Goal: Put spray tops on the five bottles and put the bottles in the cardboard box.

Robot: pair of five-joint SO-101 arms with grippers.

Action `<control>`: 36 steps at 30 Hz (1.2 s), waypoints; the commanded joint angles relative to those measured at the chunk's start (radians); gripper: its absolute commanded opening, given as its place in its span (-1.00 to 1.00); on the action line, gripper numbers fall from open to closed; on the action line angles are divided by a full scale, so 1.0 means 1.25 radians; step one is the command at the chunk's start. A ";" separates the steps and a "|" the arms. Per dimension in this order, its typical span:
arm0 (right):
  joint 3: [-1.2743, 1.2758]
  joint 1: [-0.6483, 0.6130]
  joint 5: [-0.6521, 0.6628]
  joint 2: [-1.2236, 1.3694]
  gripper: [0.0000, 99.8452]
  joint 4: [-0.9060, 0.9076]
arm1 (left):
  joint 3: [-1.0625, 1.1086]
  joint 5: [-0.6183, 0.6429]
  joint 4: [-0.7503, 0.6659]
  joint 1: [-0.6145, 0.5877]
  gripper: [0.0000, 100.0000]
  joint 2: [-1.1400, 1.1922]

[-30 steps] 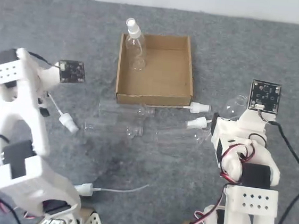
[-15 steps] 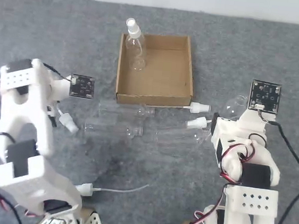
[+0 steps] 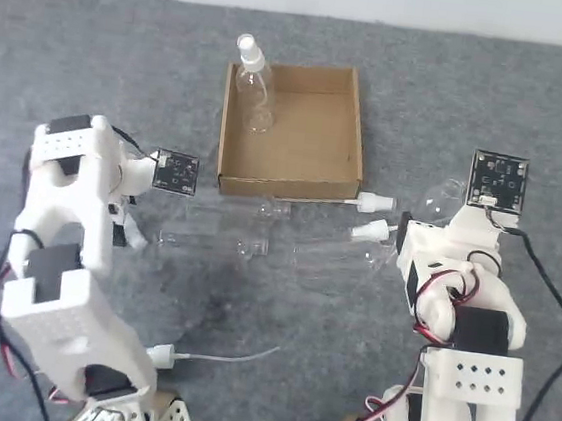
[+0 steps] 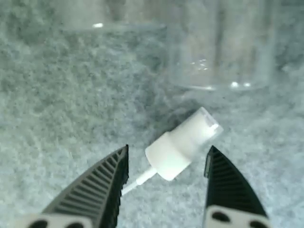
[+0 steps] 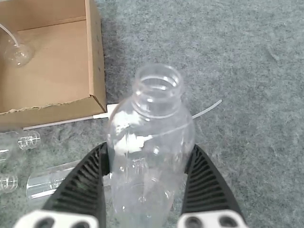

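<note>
Left claw (image 4: 167, 151) spread wide, one finger on either side of a white spray top (image 4: 183, 142) lying on the grey carpet (image 4: 57, 104). Right claw (image 5: 147, 154) clamped on a clear uncapped bottle (image 5: 153, 118), its neck open. Cardboard box (image 3: 289, 186) holds one capped bottle (image 3: 254, 92) leaning over its far rim. Another empty bottle (image 3: 212, 244) lies on the carpet just in front of the box.

Open carpet (image 3: 125, 63) left of the cardboard box (image 3: 289, 185); clutter of lying bottles (image 3: 212, 244) along its front wall.
</note>
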 commanded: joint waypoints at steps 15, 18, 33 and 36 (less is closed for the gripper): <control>-0.014 0.004 -0.001 -0.025 -0.99 -0.028 | -0.004 0.142 0.010 0.005 -0.80 -0.007; -0.014 0.004 -0.001 -0.029 -0.99 -0.025 | -0.006 0.167 0.043 0.005 -0.84 -0.009; -0.014 0.004 -0.001 -0.029 -0.99 -0.024 | -0.067 0.401 0.053 -0.033 -0.81 -0.009; -0.014 0.004 -0.001 -0.029 -0.99 -0.024 | -0.096 0.401 0.053 -0.037 -0.65 -0.009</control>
